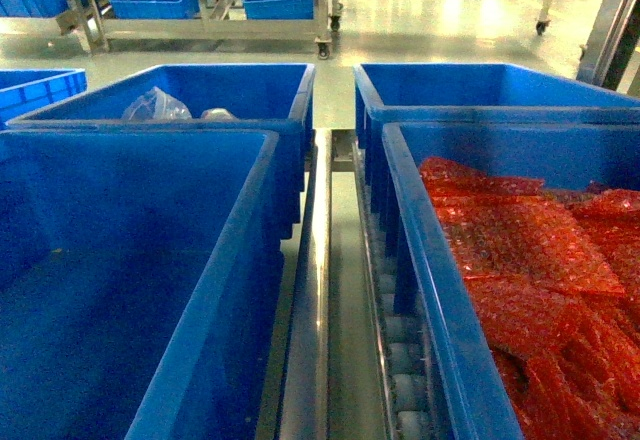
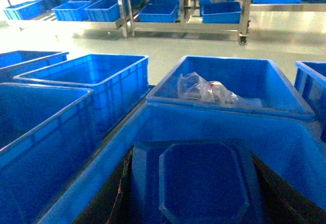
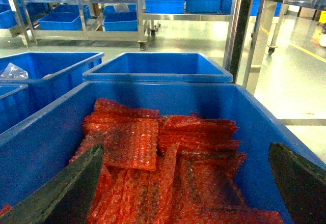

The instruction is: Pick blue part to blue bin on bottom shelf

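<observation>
In the left wrist view my left gripper (image 2: 192,155) is shut on the blue part (image 2: 204,188), a dark blue piece with an octagonal face that fills the gap between the two dark fingers (image 2: 119,193). It hangs over the near blue bin (image 2: 86,183), whose inside looks bare in the head view (image 1: 130,260). My right gripper (image 3: 186,147) is open above red bubble-wrap bags (image 3: 153,147) in the right-hand bin (image 3: 46,137). Rollers of the bottom shelf (image 1: 405,365) show between the bins. Neither gripper shows in the head view.
A farther bin (image 2: 229,76) holds clear plastic bags (image 2: 204,87); these also show in the head view (image 1: 155,107). Another bin (image 1: 500,90) sits at the far right. A steel rail (image 1: 312,300) runs between the bin rows. Racks with more bins (image 1: 210,0) stand across the floor.
</observation>
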